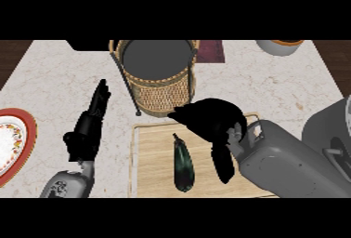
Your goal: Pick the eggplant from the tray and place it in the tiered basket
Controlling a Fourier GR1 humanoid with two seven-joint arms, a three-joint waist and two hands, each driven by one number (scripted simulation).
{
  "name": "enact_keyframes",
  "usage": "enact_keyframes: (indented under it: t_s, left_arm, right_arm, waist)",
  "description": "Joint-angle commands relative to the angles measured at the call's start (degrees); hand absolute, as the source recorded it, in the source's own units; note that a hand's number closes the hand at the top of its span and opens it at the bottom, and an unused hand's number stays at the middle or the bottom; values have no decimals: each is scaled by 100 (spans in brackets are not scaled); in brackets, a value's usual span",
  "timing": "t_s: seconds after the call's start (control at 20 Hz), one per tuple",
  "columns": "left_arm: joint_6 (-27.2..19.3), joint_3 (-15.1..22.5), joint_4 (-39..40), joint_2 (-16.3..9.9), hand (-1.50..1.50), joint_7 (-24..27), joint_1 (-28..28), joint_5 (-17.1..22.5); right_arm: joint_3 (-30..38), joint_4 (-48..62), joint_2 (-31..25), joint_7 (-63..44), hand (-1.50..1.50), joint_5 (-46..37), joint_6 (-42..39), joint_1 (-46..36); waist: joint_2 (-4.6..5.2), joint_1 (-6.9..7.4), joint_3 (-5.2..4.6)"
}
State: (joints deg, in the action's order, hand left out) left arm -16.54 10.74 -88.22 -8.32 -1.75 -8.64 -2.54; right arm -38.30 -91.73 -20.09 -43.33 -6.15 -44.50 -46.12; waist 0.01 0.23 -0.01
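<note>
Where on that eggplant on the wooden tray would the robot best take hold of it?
Probably around the thick middle of the eggplant, coming from above. It lies flat on the tray, lengthwise away from the robot, so fingers can close across its narrow width. The right hand hovers just beside it, well placed for that; the thin stem end offers less to hold.

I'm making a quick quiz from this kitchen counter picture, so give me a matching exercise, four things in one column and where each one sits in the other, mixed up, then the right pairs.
Things:
1. eggplant
2. tiered basket
3. red-rimmed plate
4. left hand

Places:
A. at the counter's left edge, partly cut off
B. lying on the wooden tray
C. over bare counter between the plate and the tray, fingers straight
D. standing behind the tray, toward the counter's far side

Pairs: 1-B, 2-D, 3-A, 4-C
</note>
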Motion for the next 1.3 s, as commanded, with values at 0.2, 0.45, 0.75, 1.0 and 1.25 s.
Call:
enact_keyframes:
  t_s: [0.2,0.45,0.75,1.0,1.25]
  left_arm:
    - [178,-282,359,60,0,-59,-474,-60]
    - [143,-111,-26,222,0,124,129,-252]
    - [221,-190,-400,252,0,-361,55,-362]
    - [459,-522,15,183,0,16,-23,-184]
    - [375,-232,-663,298,0,-687,80,-476]
  right_arm:
    - [64,479,617,302,-150,-892,-57,583]
    - [371,-19,318,721,-150,-1185,-478,1170]
    - [665,388,876,1067,-150,-1673,-608,1105]
    - [812,792,1540,828,-150,-1876,-776,846]
    - [709,874,1441,1297,-150,-2344,-622,1340]
  waist:
    - [8,-18,0]
    - [-3,-22,1]
    - [-3,2,1]
    - [-2,-1,-1]
    - [-7,2,2]
